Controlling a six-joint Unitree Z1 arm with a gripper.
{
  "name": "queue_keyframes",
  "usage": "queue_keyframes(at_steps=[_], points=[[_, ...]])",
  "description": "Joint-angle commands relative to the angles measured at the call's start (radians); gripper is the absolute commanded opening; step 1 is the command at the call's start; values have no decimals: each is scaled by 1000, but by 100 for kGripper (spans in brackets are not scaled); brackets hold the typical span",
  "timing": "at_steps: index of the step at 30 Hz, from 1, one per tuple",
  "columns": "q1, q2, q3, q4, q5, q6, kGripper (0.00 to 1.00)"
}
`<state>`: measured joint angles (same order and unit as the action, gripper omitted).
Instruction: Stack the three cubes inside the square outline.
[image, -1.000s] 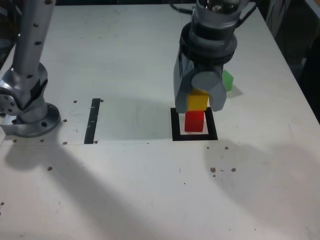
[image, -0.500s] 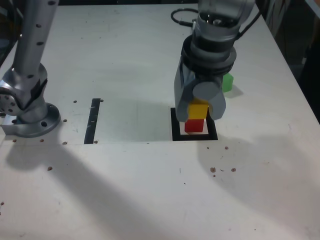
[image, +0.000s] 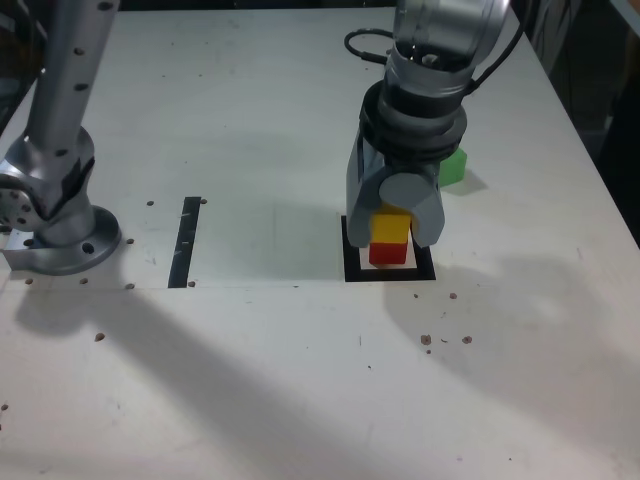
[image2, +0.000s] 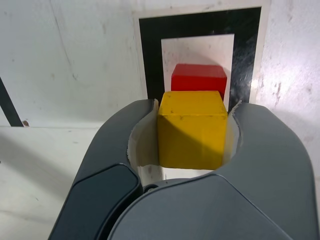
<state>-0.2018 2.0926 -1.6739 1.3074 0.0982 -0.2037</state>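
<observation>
1. The red cube sits inside the square outline on the worktop, on the white centre. That first layer looks done.
2. The gripper points down over the outline, its jaws closed on the yellow cube, one jaw pressed to each side face. The wrist view shows this plainly: the yellow cube fills the gap between the jaws.
3. In the exterior view the yellow cube is right on top of the red one, roughly lined up. I cannot tell whether the two faces touch or a sliver of air is left. In the wrist view the red cube shows past the yellow one, inside the outline.
4. The green cube lies on the worktop behind the gripper, outside the outline and partly hidden by the arm.
5. My judgement: the task is about halfway. What is left is to release yellow squarely on red, then fetch green and set it on top.
6. The thin black strip, on the exterior view's left, plays no part.
</observation>
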Motion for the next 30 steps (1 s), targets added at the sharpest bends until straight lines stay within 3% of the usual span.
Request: queue_keyframes(at_steps=[1,16,26,30], points=[[4,-4,1,2,4,4,30],[24,0,27,-41,7,29,34],[42,0,50,-48,-3,46,75],[42,-5,48,-36,-6,46,84]])
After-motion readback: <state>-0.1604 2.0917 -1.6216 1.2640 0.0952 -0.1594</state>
